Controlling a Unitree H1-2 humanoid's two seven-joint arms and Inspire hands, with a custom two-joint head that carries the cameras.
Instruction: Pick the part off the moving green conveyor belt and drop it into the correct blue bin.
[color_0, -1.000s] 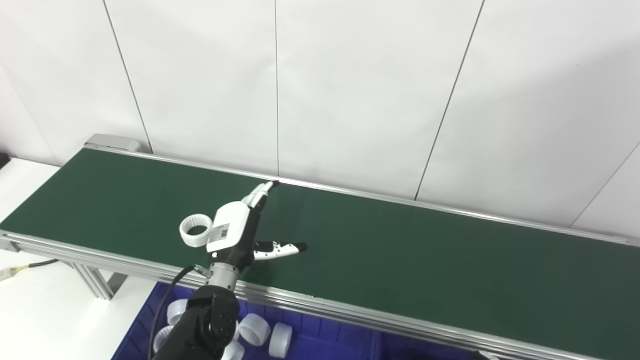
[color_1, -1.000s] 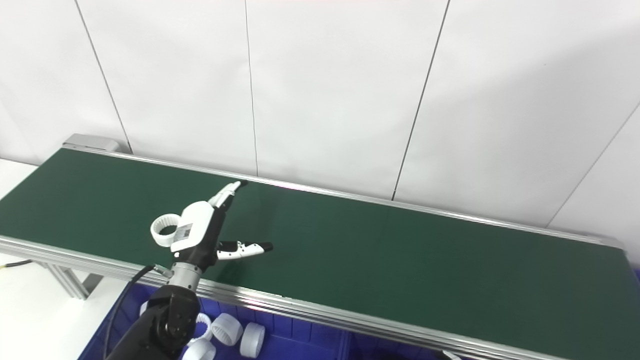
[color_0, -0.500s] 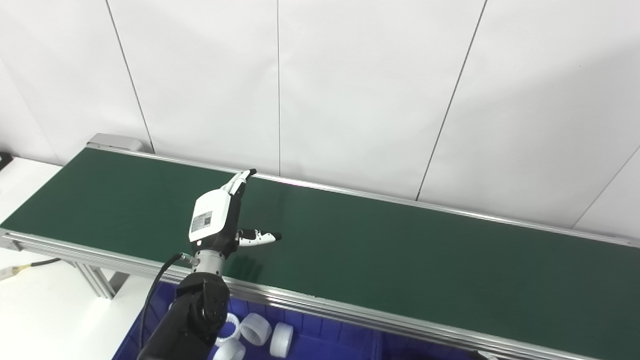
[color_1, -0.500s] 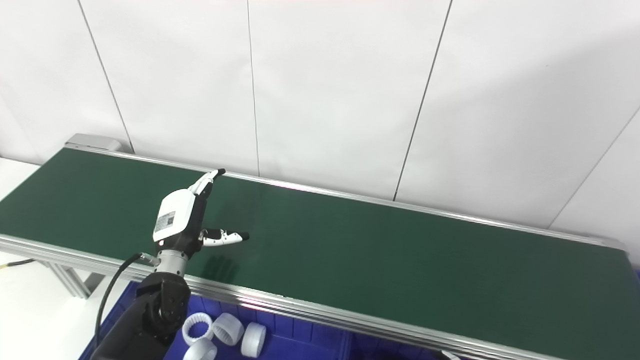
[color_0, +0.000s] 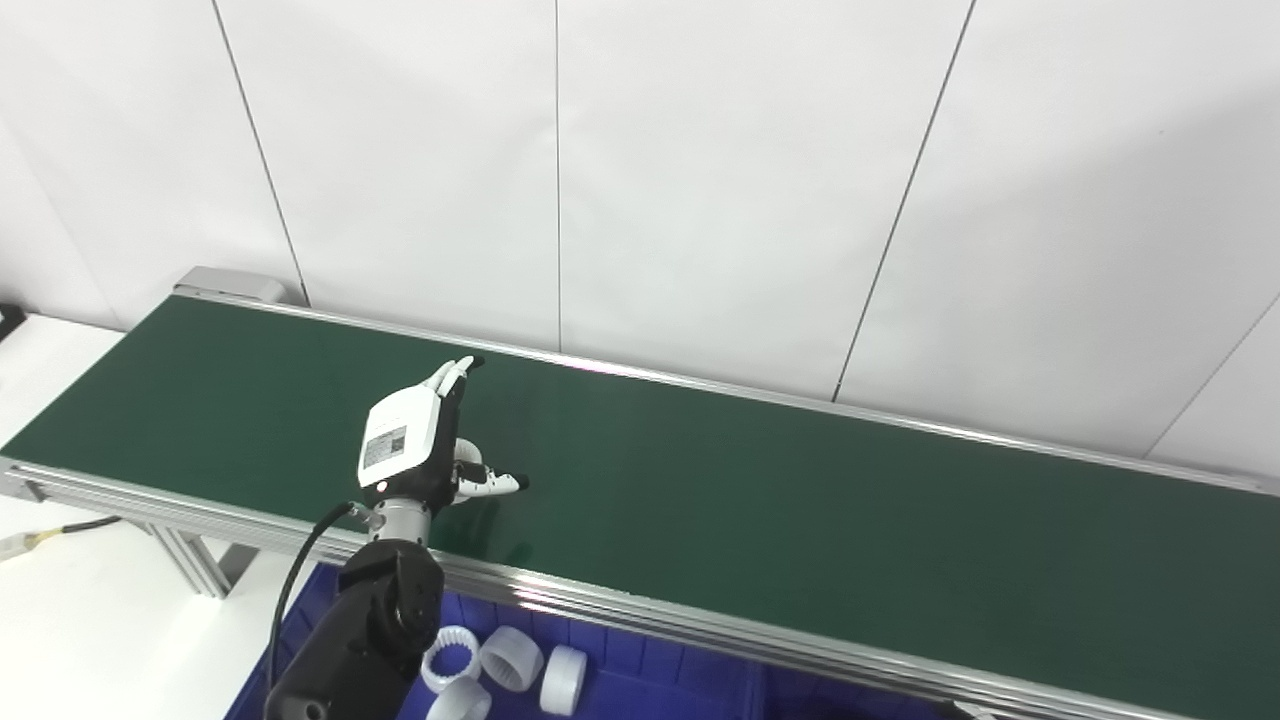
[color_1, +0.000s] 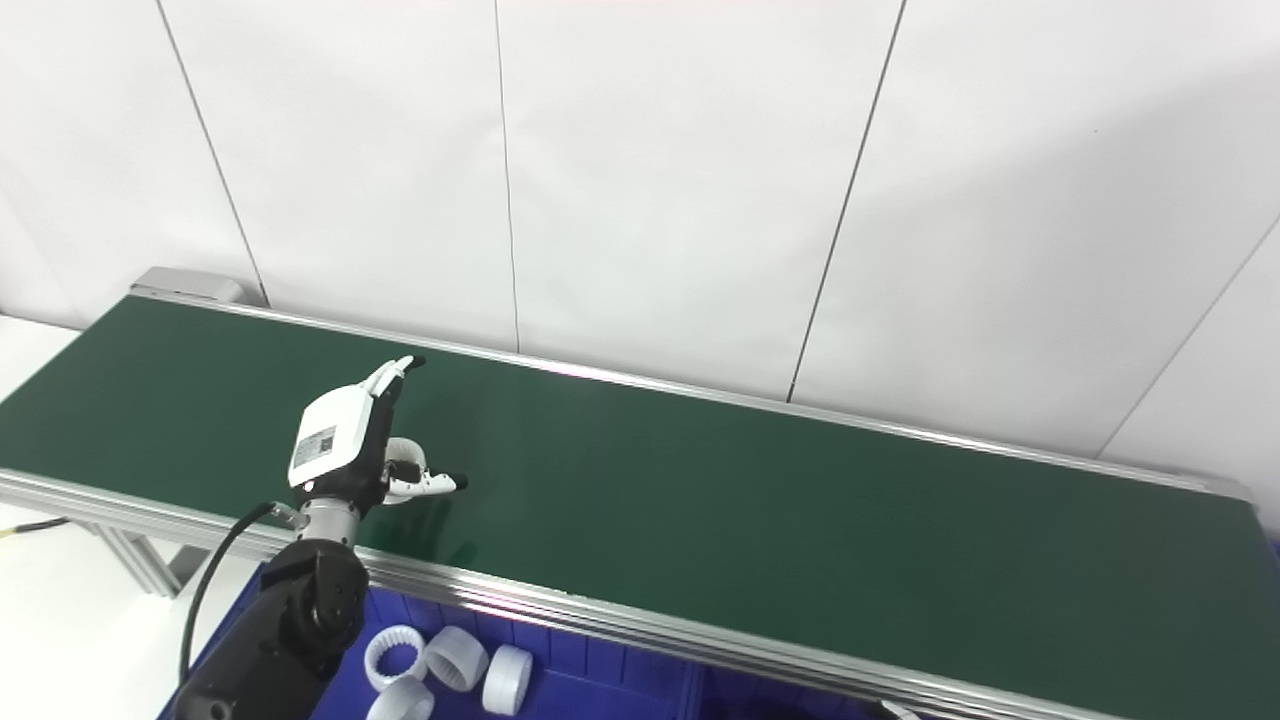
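My left hand (color_0: 410, 445) hovers low over the near side of the green conveyor belt (color_0: 800, 510), fingers stretched toward the far rail and thumb pointing right. It is open. The white ring part (color_0: 466, 452) lies on the belt just right of the palm, above the thumb, mostly hidden behind the hand; only a curved edge of the ring (color_1: 403, 450) shows. I cannot tell whether the hand touches it. My right hand just shows at the bottom edge, right of centre.
A blue bin (color_0: 620, 650) sits below the belt's near rail at bottom left, holding several white rings (color_0: 510, 657). A divider and another blue compartment (color_0: 780, 690) lie to its right. A white table (color_0: 90, 620) is at left, a white wall behind.
The hand has moved left and slightly back along the belt. The ring, first in plain view left of the hand, went behind it and now peeks out on its right by the thumb.
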